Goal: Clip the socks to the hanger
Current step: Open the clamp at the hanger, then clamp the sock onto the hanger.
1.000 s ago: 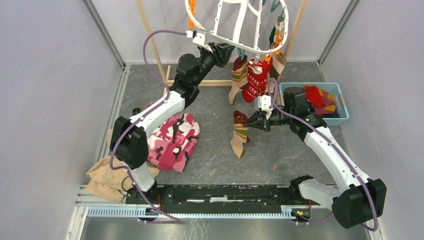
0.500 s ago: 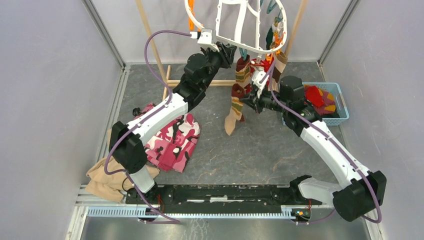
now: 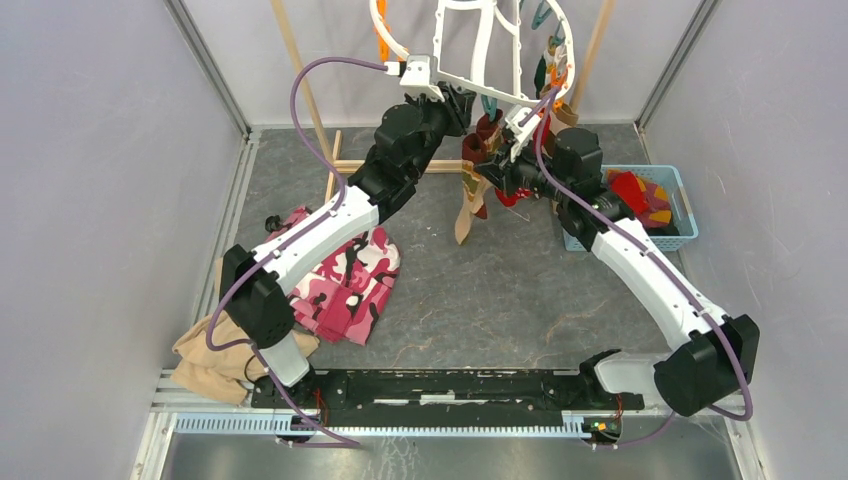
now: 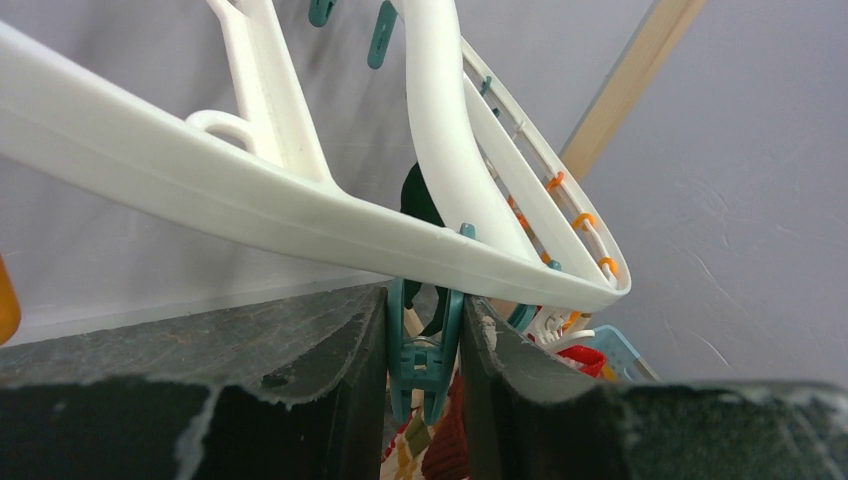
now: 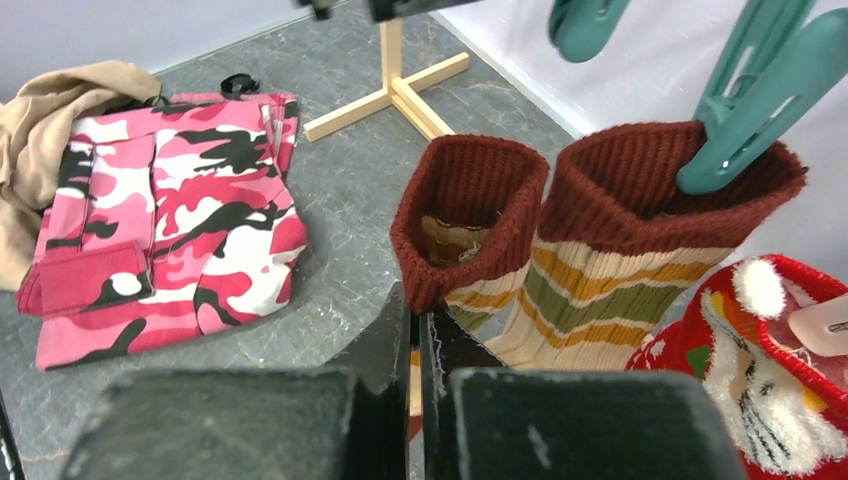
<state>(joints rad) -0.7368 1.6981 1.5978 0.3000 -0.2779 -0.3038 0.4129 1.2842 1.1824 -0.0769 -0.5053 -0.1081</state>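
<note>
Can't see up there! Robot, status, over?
Left jaws shut on teal clip under hanger. Right jaws shut on striped sock beside clipped twin. Nothing blocking.

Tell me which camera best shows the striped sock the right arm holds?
Right wrist view: the held sock sits close, cuff open, in the right gripper. Top view shows it small; left wrist view mainly shows the hanger.

1. Left gripper (image 4: 425, 335) at 6 o'clock: dark fingers (image 4: 230, 400) press against both sides of a teal clip (image 4: 424, 355).
2. The clip hangs from the rim of the white hanger (image 4: 250, 200), which sweeps from 9 to 3 o'clock.
3. Orange clips (image 4: 583, 218) line the far rim at 3 o'clock.
4. Wooden pole (image 4: 630, 85) at 1 o'clock.
5. Red fabric (image 4: 452, 445) just below the clip; kind unclear.
</note>
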